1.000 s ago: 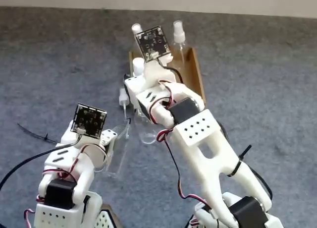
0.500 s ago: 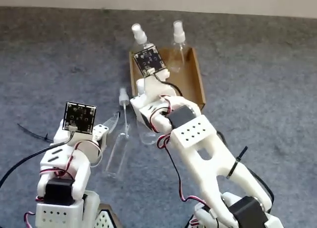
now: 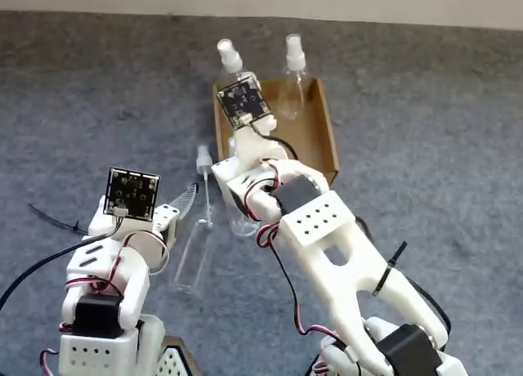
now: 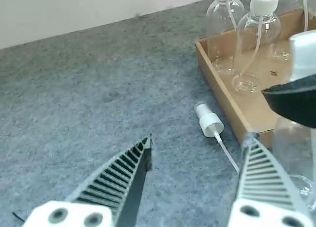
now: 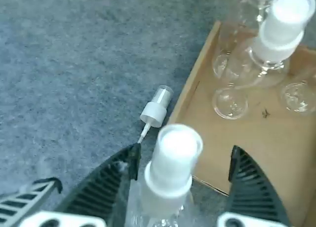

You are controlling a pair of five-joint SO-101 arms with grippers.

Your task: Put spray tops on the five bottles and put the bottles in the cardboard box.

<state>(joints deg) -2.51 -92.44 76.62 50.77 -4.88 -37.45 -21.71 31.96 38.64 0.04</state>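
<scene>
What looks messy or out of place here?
One spray top lies loose on the carpet beside the cardboard box, not on any bottle. Near it a clear bottle lies on its side instead of standing.

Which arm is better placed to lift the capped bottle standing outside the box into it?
Right. The right gripper straddles the capped bottle, jaws open either side, with the cardboard box just beyond. The left gripper is open, facing the loose spray top instead.

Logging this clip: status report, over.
Left gripper open, empty. Right gripper open astride capped bottle beside box. Loose spray top, uncapped bottle on table. Nothing blocking.
</scene>
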